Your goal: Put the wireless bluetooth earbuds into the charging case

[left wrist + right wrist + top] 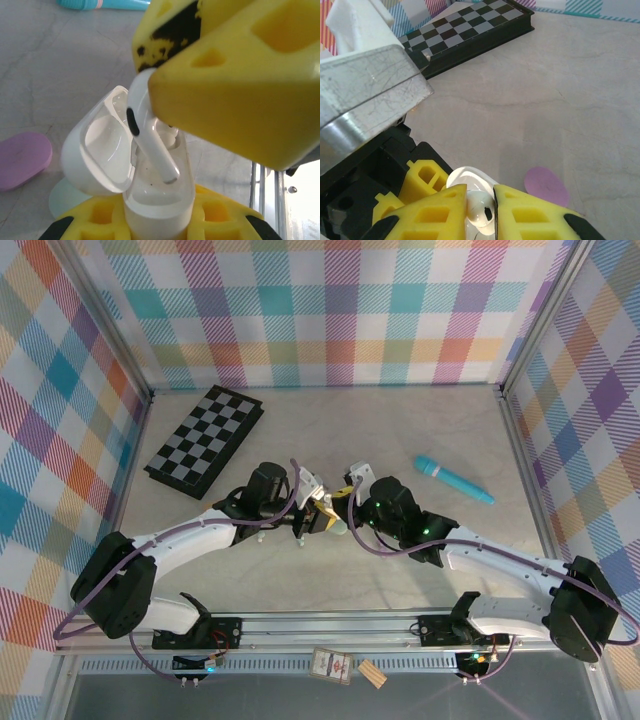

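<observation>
Insertion is under way. 1 white earbud [150, 145] hangs stem-down with its tip inside the open charging case [152, 212], not yet seated. I cannot tell whether the other slot is filled. The right end effector [480, 202] pinches that earbud, entering the left wrist view from 1 o'clock. The left end effector [157, 225] clamps the case upright. Both arms reach inward from 8 and 4 o'clock, meeting over the middle of the counter [400, 430].

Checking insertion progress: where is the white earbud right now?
Left wrist view, centre: the white earbud sits pinched in the right hand, its stem angled down into the open white case held by the left hand.
</observation>
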You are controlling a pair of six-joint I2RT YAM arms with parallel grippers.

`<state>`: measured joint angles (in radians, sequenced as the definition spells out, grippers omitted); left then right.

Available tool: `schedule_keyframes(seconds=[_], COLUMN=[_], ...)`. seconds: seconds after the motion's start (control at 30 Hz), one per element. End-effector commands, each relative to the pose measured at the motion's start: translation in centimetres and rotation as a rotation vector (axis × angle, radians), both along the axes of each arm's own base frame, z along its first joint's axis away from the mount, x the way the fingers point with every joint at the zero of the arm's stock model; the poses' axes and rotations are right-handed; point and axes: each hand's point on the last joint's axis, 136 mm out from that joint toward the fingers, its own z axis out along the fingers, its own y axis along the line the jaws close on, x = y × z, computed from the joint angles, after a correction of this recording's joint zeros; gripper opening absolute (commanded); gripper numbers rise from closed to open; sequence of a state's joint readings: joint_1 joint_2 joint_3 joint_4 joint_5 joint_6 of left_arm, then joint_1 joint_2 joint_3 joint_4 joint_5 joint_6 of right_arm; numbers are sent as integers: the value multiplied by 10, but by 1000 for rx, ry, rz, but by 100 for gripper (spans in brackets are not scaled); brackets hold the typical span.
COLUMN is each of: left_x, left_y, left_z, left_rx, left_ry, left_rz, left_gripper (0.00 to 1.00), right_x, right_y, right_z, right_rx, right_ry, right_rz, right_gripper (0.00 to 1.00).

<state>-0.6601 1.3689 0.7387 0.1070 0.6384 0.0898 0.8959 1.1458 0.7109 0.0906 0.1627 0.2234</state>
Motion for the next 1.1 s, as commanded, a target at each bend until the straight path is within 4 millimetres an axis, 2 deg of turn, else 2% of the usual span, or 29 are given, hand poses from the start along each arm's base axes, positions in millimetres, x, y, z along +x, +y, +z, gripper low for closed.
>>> schedule_keyframes(seconds=[0.0,0.23,0.5,0.6,0.77,0.87,0.97,1.07], left_x=[2,4,4,2,1,0,-5,-14], left_y=[-11,-10,-11,-12,-6,-2,5,13], left_z=[22,25,27,30,24,25,29,33], left_rx=[-52,-56,-71,-102,-115,-104,-63,-13], left_ry=[-29,-34,-55,-102,-173,-228,-299,-370], left_rz=[-22,-11,-14,-35,-22,-25,-51,-96], left_gripper=[1,1,1,1,0,0,0,0], right_x=[2,-1,-10,-9,-9,-5,0,5], right_y=[7,8,10,4,-14,-29,-42,-46], right_z=[12,7,13,20,44,50,54,57], right_rx=[47,47,64,75,150,198,248,261], right_ry=[-19,-3,2,-5,-34,-33,-5,61], right_rz=[19,32,82,54,11,-31,-70,-77], right_gripper=[20,21,23,30,43,57,63,69])
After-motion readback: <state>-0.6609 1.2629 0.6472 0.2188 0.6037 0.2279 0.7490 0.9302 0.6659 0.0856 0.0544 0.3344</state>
